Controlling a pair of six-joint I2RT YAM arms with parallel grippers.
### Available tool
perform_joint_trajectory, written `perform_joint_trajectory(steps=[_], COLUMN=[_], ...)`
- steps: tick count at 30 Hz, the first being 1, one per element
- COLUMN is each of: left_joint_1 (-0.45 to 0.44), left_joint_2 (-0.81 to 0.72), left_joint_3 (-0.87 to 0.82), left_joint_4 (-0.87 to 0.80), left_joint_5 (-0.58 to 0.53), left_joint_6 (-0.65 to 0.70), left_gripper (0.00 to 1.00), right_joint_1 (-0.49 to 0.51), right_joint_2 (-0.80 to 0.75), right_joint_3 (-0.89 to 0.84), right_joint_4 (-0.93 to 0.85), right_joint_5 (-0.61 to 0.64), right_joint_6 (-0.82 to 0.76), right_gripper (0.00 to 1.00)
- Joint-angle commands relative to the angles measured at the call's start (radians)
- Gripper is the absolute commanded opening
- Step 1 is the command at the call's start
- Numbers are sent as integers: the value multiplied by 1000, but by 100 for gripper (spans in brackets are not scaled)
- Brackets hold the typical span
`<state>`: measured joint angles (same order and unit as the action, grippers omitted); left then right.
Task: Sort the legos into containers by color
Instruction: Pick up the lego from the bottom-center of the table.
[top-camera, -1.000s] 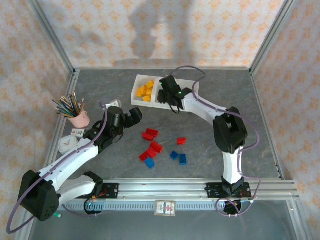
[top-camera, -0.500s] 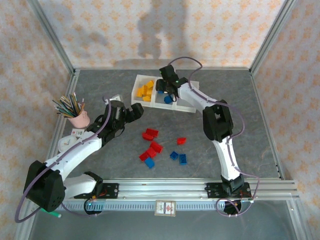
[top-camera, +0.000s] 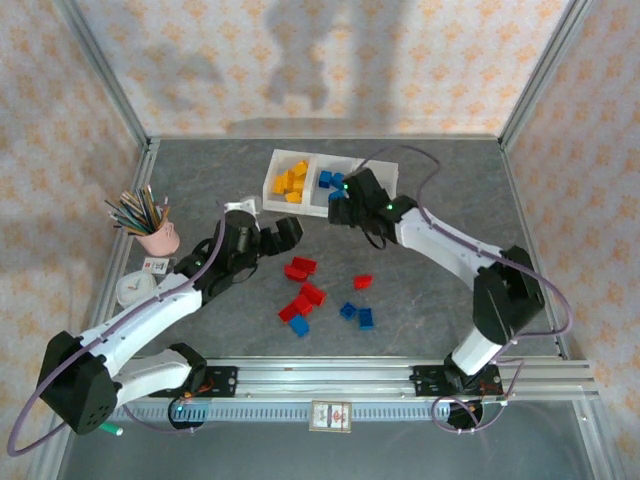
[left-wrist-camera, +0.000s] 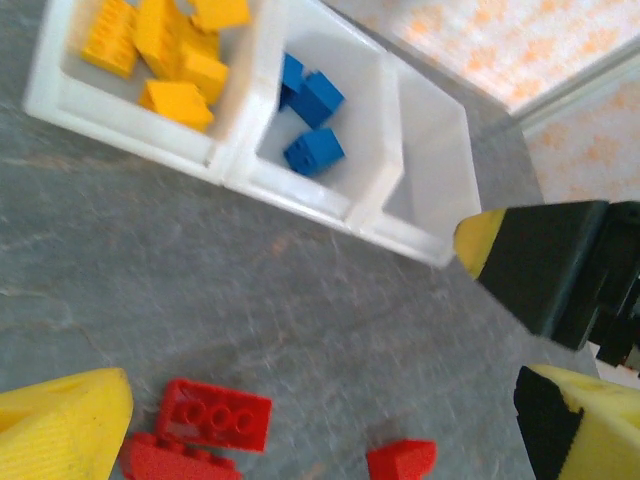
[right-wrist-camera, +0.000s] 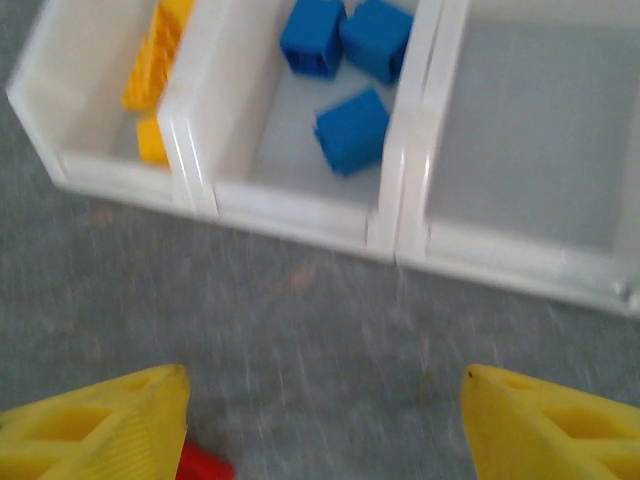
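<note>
The white three-compartment tray (top-camera: 372, 208) lies at the back of the table. Its left compartment holds yellow legos (top-camera: 290, 181) (left-wrist-camera: 170, 55), its middle one blue legos (right-wrist-camera: 350, 130) (left-wrist-camera: 312, 112), and the right compartment (right-wrist-camera: 530, 130) is bare. Red legos (top-camera: 301, 268) (left-wrist-camera: 215, 415) and blue legos (top-camera: 357, 315) lie loose on the table in front. My right gripper (top-camera: 345, 205) (right-wrist-camera: 325, 425) hovers open just before the tray's near wall, nothing between its fingers. Left of the red bricks, my left gripper (top-camera: 285, 232) (left-wrist-camera: 320, 430) stands open and holds nothing.
A pink cup of pencils (top-camera: 158, 236) and a small white round object (top-camera: 132, 290) stand at the left edge. Metal frame rails border the table. In the left wrist view, the right gripper's black and yellow finger (left-wrist-camera: 540, 265) shows beside the tray's right end.
My right gripper has opened and drawn back from over the tray's middle compartment to its near side. My left gripper has shifted right, toward the red bricks.
</note>
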<state>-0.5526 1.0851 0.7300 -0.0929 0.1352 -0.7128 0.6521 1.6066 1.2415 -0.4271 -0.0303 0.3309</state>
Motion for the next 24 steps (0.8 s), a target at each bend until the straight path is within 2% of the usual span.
perform_joint_trajectory(steps=[1, 7, 16, 21, 24], left_joint_1=[-43, -134, -239, -254, -259], left_joint_2=[-21, -66, -68, -60, -80], left_joint_3=[-41, -95, -105, -133, -149], left_joint_4=[-26, -9, -34, -24, -22], left_joint_5=[-12, -34, -55, -55, -64], left_joint_6=[-33, -90, -147, -174, -186], left_gripper=[99, 99, 99, 99, 99], right_joint_1=[46, 136, 297, 382, 400], right_joint_2=[-77, -222, -398, -420, -404], right_joint_3=[-98, -271, -506, -570, -605], right_joint_4=[-88, -201, -262, -223, -180], right_joint_5=[73, 138, 84, 43, 24], right_joint_6=[56, 215, 433, 493, 498], right_gripper=[73, 76, 75, 73, 72])
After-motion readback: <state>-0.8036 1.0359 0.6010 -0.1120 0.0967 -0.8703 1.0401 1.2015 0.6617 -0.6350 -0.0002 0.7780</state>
